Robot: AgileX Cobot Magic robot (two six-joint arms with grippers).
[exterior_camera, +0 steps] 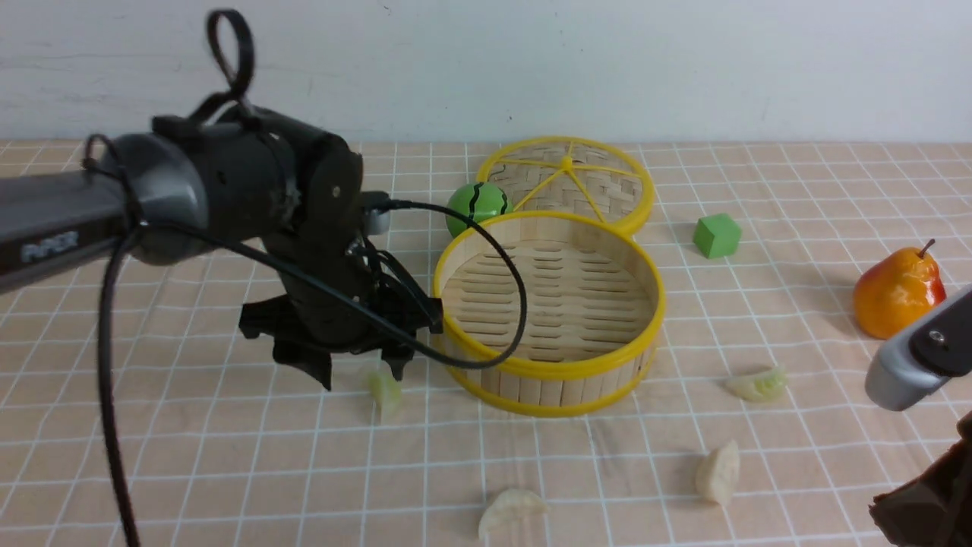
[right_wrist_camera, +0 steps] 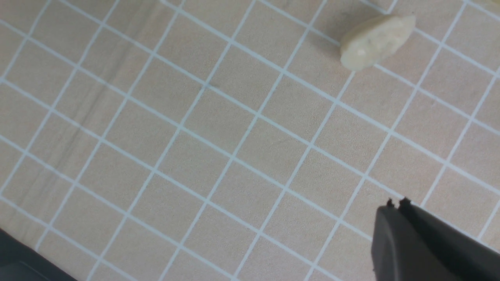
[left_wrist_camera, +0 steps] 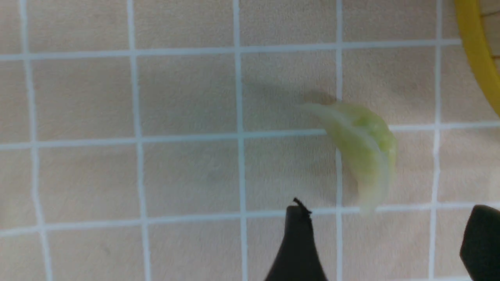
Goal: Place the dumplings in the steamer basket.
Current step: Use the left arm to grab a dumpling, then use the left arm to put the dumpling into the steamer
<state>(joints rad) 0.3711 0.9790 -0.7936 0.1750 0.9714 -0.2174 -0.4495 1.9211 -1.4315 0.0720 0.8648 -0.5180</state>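
— What does my left gripper (exterior_camera: pixel 357 372) show?
— Jaws parted wide, empty, above a green dumpling (exterior_camera: pixel 386 392) on the desk (exterior_camera: pixel 228 471), left of the steamer basket (exterior_camera: pixel 550 304).
— And rightward?
— Three more dumplings (exterior_camera: pixel 717 472) on the desk; my right gripper (right_wrist_camera: pixel 396 203), fingertips together.

yellow-rimmed basket (exterior_camera: pixel 547 370), black-striped green ball (exterior_camera: pixel 479 207), white-gridded beige tabletop (exterior_camera: pixel 197 456)

text: white "PIPER" lettering (exterior_camera: pixel 50 246), blurred | on: left arm (exterior_camera: pixel 72 220)
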